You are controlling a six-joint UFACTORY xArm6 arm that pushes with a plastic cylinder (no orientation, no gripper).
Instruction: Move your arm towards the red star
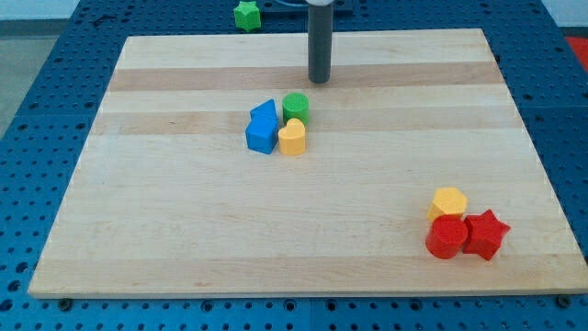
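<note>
Starting step: tip [319, 80] near surface [184, 230] top edge, above green cylinder [296, 106]; red star [486, 233] at bottom-right corner. No hand present. Next, probably long diagonal slide there.

Blue blocks [263, 129], green cylinder [296, 106] and yellow block [292, 137] cluster mid-board [184, 230].

Near the board's [184, 239] middle, a cluster is formed by the blue block [263, 128] at the view's left, the yellow block [292, 137] touching it at the right, and the green cylinder [296, 106] just above; my tip [319, 80] is set just above this cluster. Well apart, at the bottom right, the red cylinder [446, 236] and red star [485, 233] are placed side by side, touching, with the yellow hexagon [448, 201] just above them. The green star [246, 15] is found off the board, beyond its top edge
</note>
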